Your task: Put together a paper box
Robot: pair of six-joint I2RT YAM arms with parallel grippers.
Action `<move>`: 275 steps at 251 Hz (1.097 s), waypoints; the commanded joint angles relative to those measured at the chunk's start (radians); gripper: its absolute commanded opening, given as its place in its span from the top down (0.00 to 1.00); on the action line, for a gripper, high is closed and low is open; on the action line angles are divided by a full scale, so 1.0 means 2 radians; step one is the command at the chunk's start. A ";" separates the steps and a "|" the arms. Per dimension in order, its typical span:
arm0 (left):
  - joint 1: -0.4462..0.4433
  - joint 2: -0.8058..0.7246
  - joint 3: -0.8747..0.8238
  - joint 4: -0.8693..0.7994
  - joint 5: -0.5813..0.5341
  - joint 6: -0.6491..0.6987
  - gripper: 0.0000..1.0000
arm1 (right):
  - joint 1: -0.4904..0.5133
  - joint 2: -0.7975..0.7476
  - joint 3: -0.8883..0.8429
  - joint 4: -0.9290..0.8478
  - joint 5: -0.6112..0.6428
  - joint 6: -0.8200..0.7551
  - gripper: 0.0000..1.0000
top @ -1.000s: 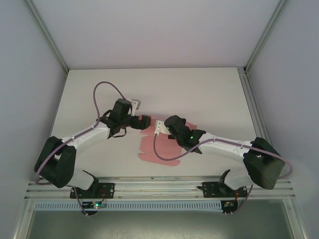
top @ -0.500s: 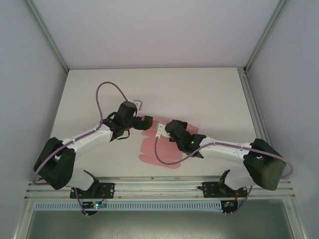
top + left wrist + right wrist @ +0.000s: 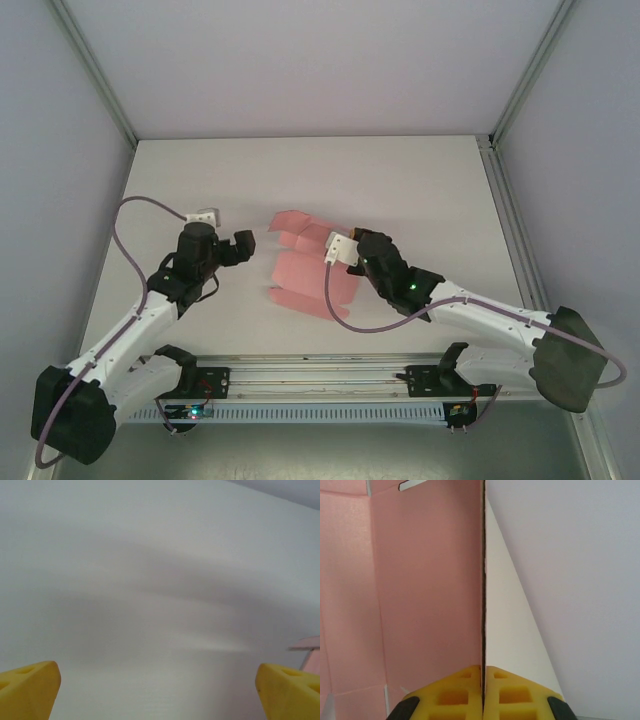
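Backed off to the left, the left claw (image 3: 249, 243) now gapes wide and empty; the right claw (image 3: 483, 680) is clamped on one edge of the paper box (image 3: 300, 280). It lies in the middle of the table (image 3: 420, 190), mostly an unfolded sheet, so nearly all folding looks left.

White table (image 3: 420, 190) bears the pink paper box (image 3: 300, 280).

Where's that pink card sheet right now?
In the top view the pink thin-card sheet sits mid-table, its right side pinched by the right gripper, with the open left gripper apart on its left.
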 commanded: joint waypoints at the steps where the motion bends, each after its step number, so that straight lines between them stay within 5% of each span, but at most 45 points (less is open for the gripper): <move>1: 0.011 0.018 -0.007 -0.003 0.027 -0.036 0.00 | -0.008 -0.018 -0.006 0.011 -0.032 0.029 1.00; 65: 0.012 0.094 -0.018 0.129 0.159 -0.060 0.00 | -0.015 -0.034 -0.008 0.011 -0.052 0.038 1.00; 100: 0.011 0.110 -0.021 0.172 0.189 -0.065 0.00 | -0.015 -0.040 -0.008 0.006 -0.064 0.047 1.00; 158: 0.003 0.138 -0.011 0.209 0.318 -0.031 0.00 | -0.016 -0.030 -0.005 0.012 -0.063 0.053 1.00; 275: -0.031 0.216 0.028 0.190 0.218 -0.032 0.00 | -0.005 -0.024 -0.006 0.012 -0.101 0.063 1.00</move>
